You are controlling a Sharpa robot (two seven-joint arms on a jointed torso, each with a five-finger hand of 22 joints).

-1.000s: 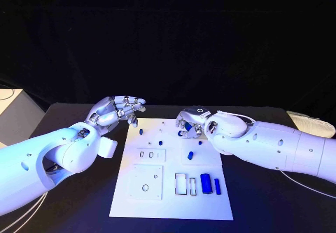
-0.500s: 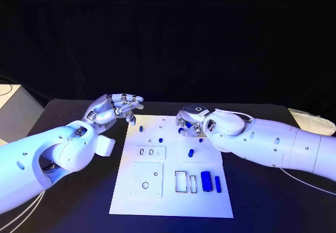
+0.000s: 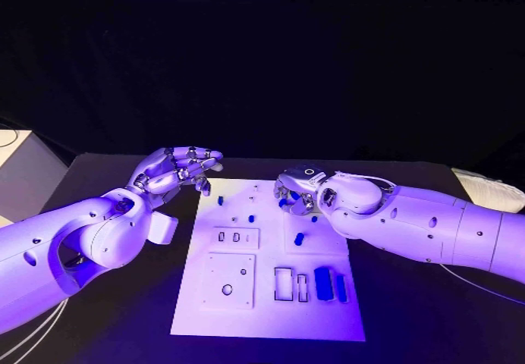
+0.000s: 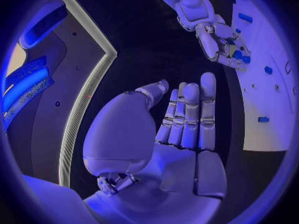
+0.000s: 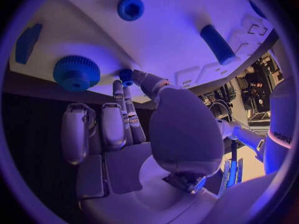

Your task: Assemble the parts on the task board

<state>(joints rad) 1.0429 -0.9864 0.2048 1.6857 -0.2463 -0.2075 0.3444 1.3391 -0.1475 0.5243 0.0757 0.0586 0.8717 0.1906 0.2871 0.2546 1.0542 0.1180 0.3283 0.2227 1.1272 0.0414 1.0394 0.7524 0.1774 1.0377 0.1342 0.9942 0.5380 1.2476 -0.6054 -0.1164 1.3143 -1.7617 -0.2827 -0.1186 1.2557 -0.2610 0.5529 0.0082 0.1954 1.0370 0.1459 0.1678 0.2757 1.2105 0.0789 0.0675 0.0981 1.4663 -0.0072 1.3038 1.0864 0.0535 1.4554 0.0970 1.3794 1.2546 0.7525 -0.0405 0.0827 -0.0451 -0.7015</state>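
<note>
Task board (image 3: 268, 303) flat on black table (image 3: 416, 326), centre of head view, white, with cutouts and raised plates.

Left hand (image 3: 175, 171) upper left of centre, hovering over board's far left corner, fingers apart and slightly curled, holding nothing; in left wrist view (image 4: 181, 119) fingers straight, side by side, palm bare.

Right hand (image 3: 297, 189) just right of centre, over board's far end, fingers curled down toward board. In right wrist view (image 5: 124, 119) fingertips pinching small blue peg (image 5: 126, 76) right at board surface.

Blue gear (image 5: 76, 73) near board edge, just beside the peg. Blue round cap (image 5: 131, 8) further in on board. Blue cylinder (image 5: 217, 44) lying flat, upper right of right wrist view.

Head view: blue block (image 3: 323, 282) and thin blue bar (image 3: 341, 288) lower right on board, beside rectangular slots. Short blue pin (image 3: 299, 239) mid-board.
</note>
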